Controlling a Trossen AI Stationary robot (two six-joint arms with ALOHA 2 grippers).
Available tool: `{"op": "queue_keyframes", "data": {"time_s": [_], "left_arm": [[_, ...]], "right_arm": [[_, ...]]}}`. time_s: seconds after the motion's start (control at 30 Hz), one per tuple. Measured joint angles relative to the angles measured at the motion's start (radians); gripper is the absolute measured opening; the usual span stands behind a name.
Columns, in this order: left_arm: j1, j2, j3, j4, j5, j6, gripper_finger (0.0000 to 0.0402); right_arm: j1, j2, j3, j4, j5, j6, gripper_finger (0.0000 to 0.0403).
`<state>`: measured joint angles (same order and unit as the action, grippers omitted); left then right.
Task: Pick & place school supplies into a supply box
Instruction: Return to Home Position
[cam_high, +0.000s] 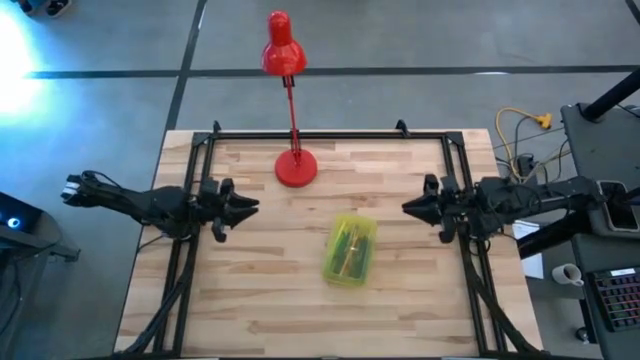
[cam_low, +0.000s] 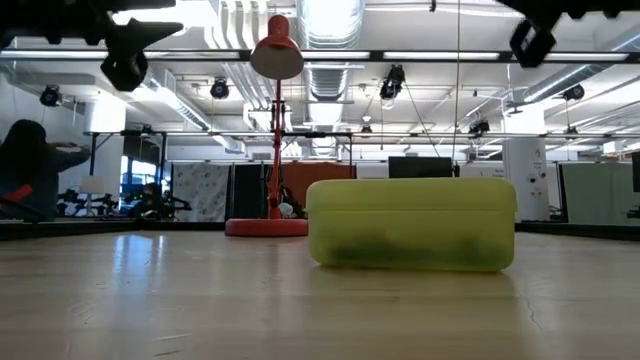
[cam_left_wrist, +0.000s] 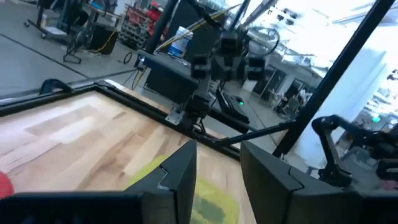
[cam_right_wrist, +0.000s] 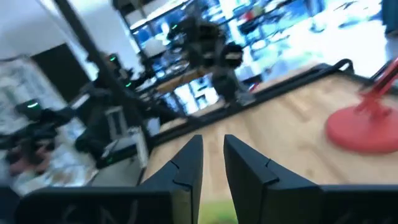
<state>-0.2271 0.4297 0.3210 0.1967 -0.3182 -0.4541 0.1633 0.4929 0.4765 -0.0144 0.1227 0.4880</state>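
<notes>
Supply box (cam_high: 366, 262): closed, lying just right of centre on the table (cam_high: 250, 300), nearer than the red lamp (cam_high: 296, 166); school supplies (cam_high: 346, 244) dimly visible inside. Left gripper (cam_high: 250, 207): raised at left edge, fingers slightly apart, empty. Right gripper (cam_high: 408, 207): raised at right edge, fingers narrowly apart, empty. Step, as judged: packing complete, arms homing; next move calls only for parking clear of the box.

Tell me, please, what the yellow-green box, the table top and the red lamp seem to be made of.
The supply box: likely plastic, translucent and matte, since dark shapes show through its wall. The table top: pale wood, in glued strips with visible grain. The lamp: probably painted metal, glossy red; plastic is possible.
</notes>
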Motion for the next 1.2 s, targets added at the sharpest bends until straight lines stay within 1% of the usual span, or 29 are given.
{"op": "queue_keyframes", "data": {"time_s": [0.07,0.13,0.2,0.27,0.3,0.37,0.47,0.57,0.63,0.73,0.9,1.0,1.07,1.2], "left_arm": [[0.000,-0.054,-0.057,0.039,-0.001,-0.002,0.0108],[0.011,-0.098,-0.136,0.138,0.001,-0.013,0.0108],[0.028,-0.119,-0.222,0.312,0.009,-0.018,0.0108],[0.035,-0.122,-0.307,0.510,0.032,-0.018,0.0108],[0.035,-0.112,-0.307,0.509,0.046,-0.018,0.0108],[0.038,-0.097,-0.274,0.405,0.058,-0.033,0.0108],[0.038,-0.085,-0.242,0.354,0.067,-0.036,0.0108],[0.038,-0.097,-0.249,0.346,0.063,-0.035,0.0108],[0.038,-0.098,-0.264,0.351,0.045,-0.037,0.0108],[0.038,-0.087,-0.277,0.362,0.038,-0.044,0.0108],[0.038,-0.053,-0.298,0.346,0.037,-0.045,0.0108],[0.038,-0.032,-0.310,0.344,0.036,-0.044,0.0108],[0.038,-0.019,-0.309,0.305,0.034,-0.045,0.0108],[0.046,-0.046,-0.311,0.219,0.036,-0.045,0.0108]], "right_arm": [[-0.015,-0.059,-0.050,-0.009,-0.033,0.013,0.0059],[-0.036,-0.107,-0.095,0.054,-0.061,0.026,0.0059],[-0.059,-0.146,-0.161,0.115,-0.101,0.040,0.0059],[-0.086,-0.165,-0.228,0.234,-0.144,0.048,0.0059],[-0.101,-0.175,-0.261,0.276,-0.164,0.051,0.0059],[-0.130,-0.184,-0.312,0.366,-0.209,0.060,0.0059],[-0.175,-0.212,-0.369,0.368,-0.213,0.091,0.0059],[-0.213,-0.242,-0.418,0.352,-0.234,0.132,0.0059],[-0.229,-0.257,-0.452,0.350,-0.225,0.188,0.0059],[-0.234,-0.255,-0.468,0.263,-0.228,0.238,0.0059],[-0.234,-0.239,-0.467,0.147,-0.228,0.238,0.0059],[-0.234,-0.227,-0.467,0.116,-0.228,0.239,0.0059],[-0.234,-0.226,-0.467,0.111,-0.228,0.238,0.0059],[-0.234,-0.295,-0.467,0.079,-0.228,0.238,0.0059]]}}
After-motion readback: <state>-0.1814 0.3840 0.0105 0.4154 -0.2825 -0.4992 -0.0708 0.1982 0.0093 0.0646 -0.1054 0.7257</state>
